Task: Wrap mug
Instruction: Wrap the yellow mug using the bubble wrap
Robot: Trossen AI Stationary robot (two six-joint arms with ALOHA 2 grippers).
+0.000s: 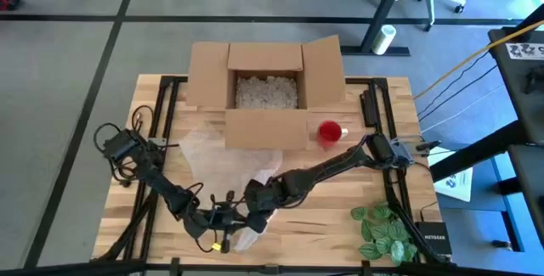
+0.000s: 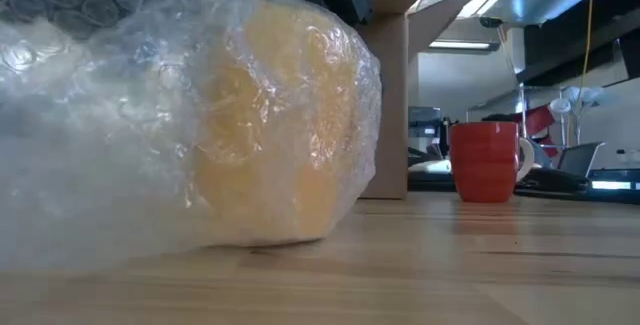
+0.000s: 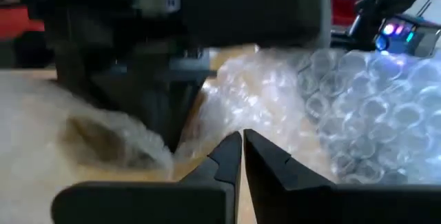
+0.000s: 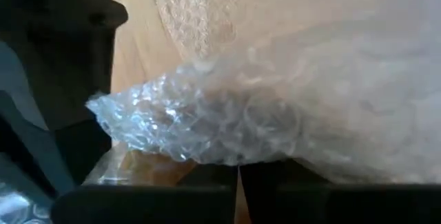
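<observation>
Bubble wrap (image 1: 228,159) spreads over the counter (image 1: 323,212) just in front of the open cardboard box (image 1: 265,89), and its near end is bunched around a yellow mug (image 2: 272,125), already mostly covered. Both grippers meet at that bundle, well in front of the box. Left gripper (image 3: 242,148): fingers together, nothing seen between the tips, wrap just beyond. Right gripper (image 4: 238,172): fingers look closed with a wad of wrap right at them; cannot tell for sure that it is pinched. Red mug (image 1: 330,131) stands bare just beside the box's front right corner, untouched. Green plant (image 1: 384,229) sits well to the right of the box, at the counter's near edge.

Step in hand looks like rolling and tucking the loose wrap. To do it well: pin the bundle with one gripper, pull the free flap taut with the other, fold over the open end, avoid dragging the mug off the sheet.
</observation>
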